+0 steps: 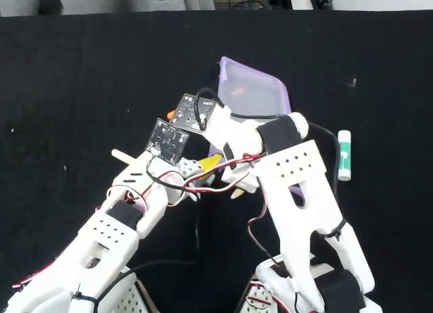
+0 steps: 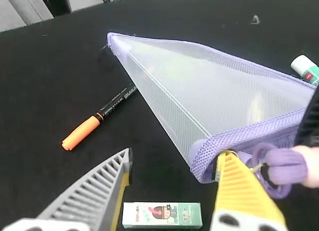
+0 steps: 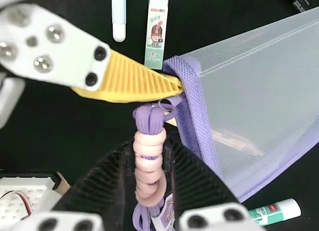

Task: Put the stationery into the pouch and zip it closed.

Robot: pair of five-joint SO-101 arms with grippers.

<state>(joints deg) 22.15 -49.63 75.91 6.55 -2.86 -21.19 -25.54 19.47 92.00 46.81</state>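
The purple mesh pouch (image 1: 252, 91) (image 2: 199, 91) (image 3: 254, 96) lies on the black table ahead of both arms. My right gripper (image 3: 148, 153) is shut on the pouch's zipper pull (image 3: 148, 146) (image 2: 281, 163), a purple loop with pink beads, at the pouch's near corner. Beside that same corner my left gripper (image 2: 175, 156) is open, its yellow finger (image 2: 239, 188) (image 3: 129, 81) touching the purple trim. A pale item shows faintly through the mesh. On the table lie an orange-capped marker (image 2: 94, 123), a boxed eraser (image 2: 162, 214) (image 3: 157, 31), a pale pen (image 3: 118, 14) and a glue stick (image 1: 344, 154) (image 3: 274, 210).
The glue stick lies to the right of the pouch and the right arm. Marker, eraser and pen lie on the left side, near or under the left arm. The two arms crowd close together over the pouch's near end. Black table stretches open on both far sides.
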